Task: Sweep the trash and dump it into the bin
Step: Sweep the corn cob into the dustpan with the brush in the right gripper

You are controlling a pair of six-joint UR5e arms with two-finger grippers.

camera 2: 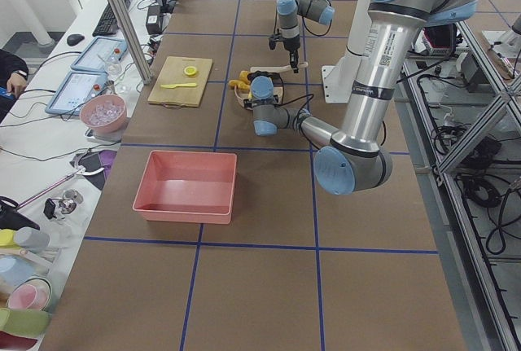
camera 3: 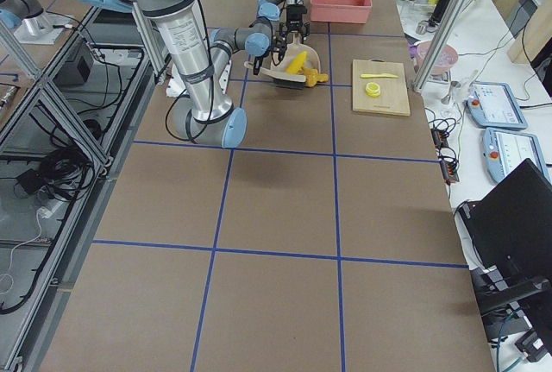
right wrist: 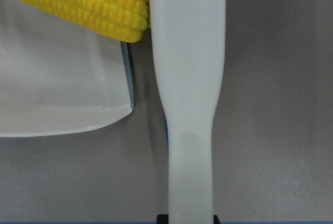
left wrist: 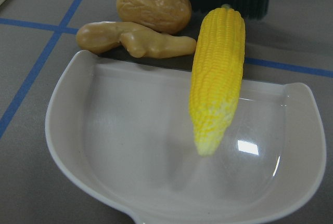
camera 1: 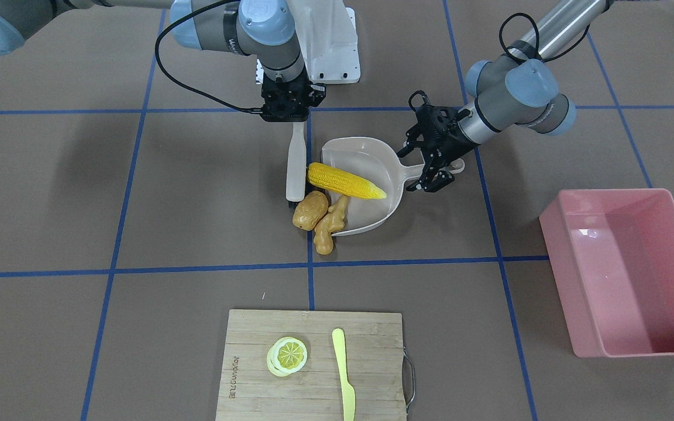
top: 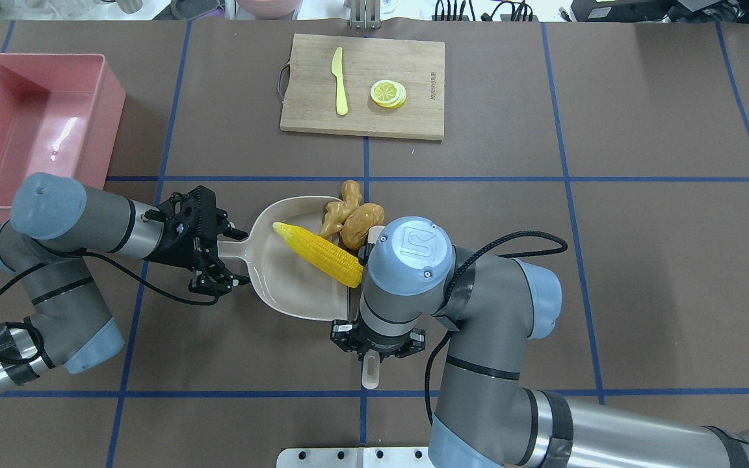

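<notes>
One corn cob (camera 1: 346,182) lies across the dustpan (camera 1: 360,155) lip, tip pointing inward.

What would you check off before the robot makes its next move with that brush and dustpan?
1. Right tool clamped on the brush: ok.
2. Left tool gripping the dustpan handle: not ok; it straddles the handle, but is wide open.
3. Corn cob fully in the pan: not ok; its blunt end overhangs the lip.
4. Potato and ginger root in the pan: not ok; both lie at its lip, not inside.
5. Bin open and ready: ok; it looks empty.
</notes>
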